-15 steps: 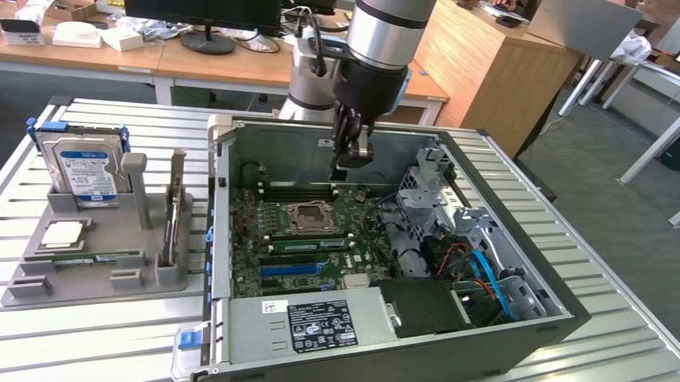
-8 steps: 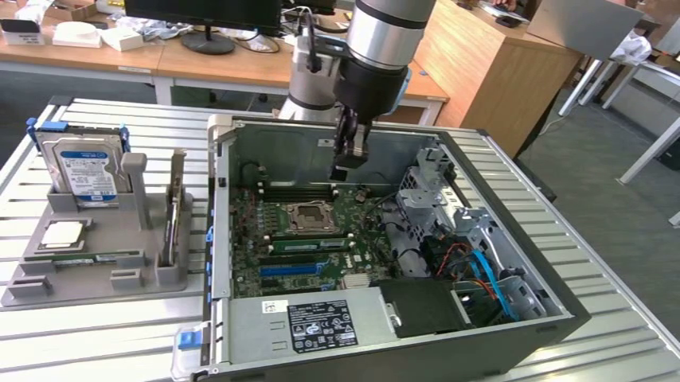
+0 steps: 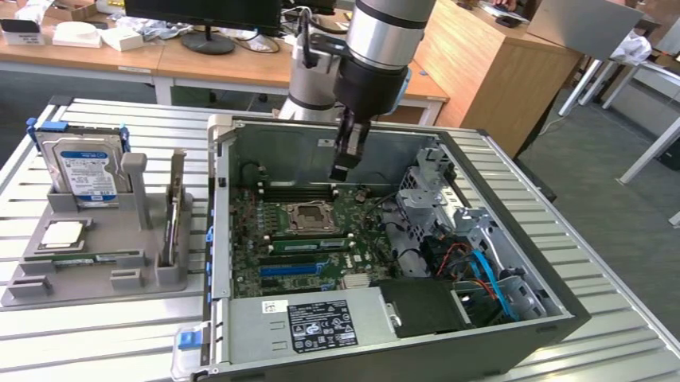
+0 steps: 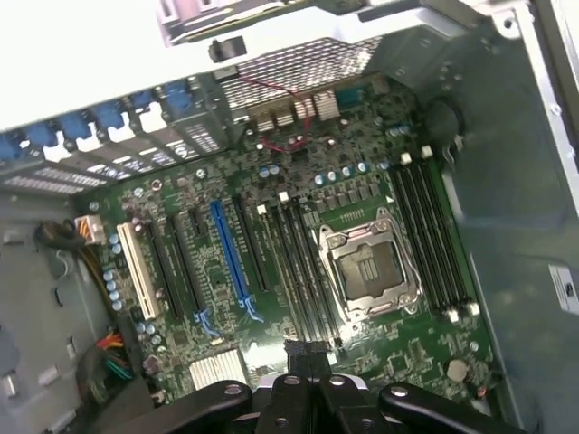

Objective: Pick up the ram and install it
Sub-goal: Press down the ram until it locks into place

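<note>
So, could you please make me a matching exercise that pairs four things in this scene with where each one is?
Things:
1. hard drive
2. processor chip
3. CPU socket
4. pincer

Places:
A. hanging above the motherboard, inside the case
B. standing upright in the grey holder
C. lying flat on the grey holder
D. set in the motherboard, with nothing in it

Pairs: 1-B, 2-C, 3-D, 4-A
</note>
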Tool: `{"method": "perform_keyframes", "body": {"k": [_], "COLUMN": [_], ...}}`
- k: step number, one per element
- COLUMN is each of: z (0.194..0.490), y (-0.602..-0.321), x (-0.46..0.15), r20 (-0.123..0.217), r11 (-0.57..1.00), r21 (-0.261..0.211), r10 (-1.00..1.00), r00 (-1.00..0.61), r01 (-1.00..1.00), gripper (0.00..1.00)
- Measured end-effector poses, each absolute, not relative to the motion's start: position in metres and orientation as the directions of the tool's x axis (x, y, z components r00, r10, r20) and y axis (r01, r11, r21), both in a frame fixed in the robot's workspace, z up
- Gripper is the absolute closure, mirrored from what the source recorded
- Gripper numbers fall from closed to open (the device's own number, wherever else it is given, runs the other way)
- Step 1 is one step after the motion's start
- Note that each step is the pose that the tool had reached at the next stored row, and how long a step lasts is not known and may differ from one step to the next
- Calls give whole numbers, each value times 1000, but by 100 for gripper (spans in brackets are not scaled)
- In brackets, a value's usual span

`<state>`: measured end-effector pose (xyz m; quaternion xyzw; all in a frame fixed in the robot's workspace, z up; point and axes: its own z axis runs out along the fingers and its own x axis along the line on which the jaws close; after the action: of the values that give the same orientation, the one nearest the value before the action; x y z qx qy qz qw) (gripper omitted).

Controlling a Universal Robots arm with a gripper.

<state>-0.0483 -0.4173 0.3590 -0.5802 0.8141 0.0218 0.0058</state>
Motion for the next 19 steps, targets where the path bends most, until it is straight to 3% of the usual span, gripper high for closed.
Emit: {"method": "perform_keyframes", "body": {"k": [19], "z": [359], "y": [-417], "x": [-48], "r20": [-35], "r11": [604], "r21": [29], "r10": [-796], "r00": [-604], "r01": [-797], "gripper": [90]}}
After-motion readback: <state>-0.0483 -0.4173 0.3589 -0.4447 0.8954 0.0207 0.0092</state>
